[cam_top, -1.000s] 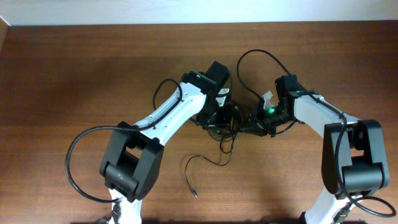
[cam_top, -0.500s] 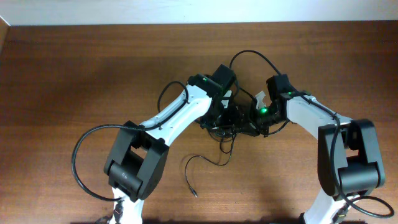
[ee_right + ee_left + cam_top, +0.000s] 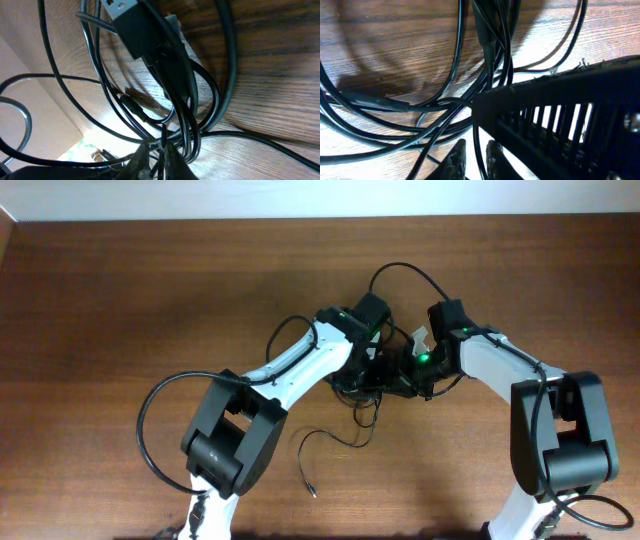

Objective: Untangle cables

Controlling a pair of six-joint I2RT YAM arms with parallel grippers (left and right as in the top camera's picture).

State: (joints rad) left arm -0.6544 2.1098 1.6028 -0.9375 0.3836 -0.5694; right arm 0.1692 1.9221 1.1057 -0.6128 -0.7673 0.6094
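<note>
The cables (image 3: 362, 396) are a small knotted bundle of thin black cords at mid-table, under and between both grippers. One loose strand (image 3: 304, 452) trails toward the front and ends in a small plug. My left gripper (image 3: 371, 373) sits on the bundle's left side. In the left wrist view its fingers (image 3: 476, 159) are pinched on one thin cord, with other loops (image 3: 420, 107) lying on the wood. My right gripper (image 3: 399, 379) is close beside it. In the right wrist view its fingers (image 3: 159, 159) are pinched on a cord below a black USB plug (image 3: 125, 17).
The two grippers nearly touch. The right gripper's black ribbed body (image 3: 560, 120) fills the left wrist view's right side. A black cable loop (image 3: 408, 270) arches behind them. Brown wooden table (image 3: 120, 310) all round, with the wall edge at the back.
My left arm has swung right, bringing its gripper close against the right gripper over the bundle. The right gripper shifted slightly left early on. The loose front strand has not moved.
</note>
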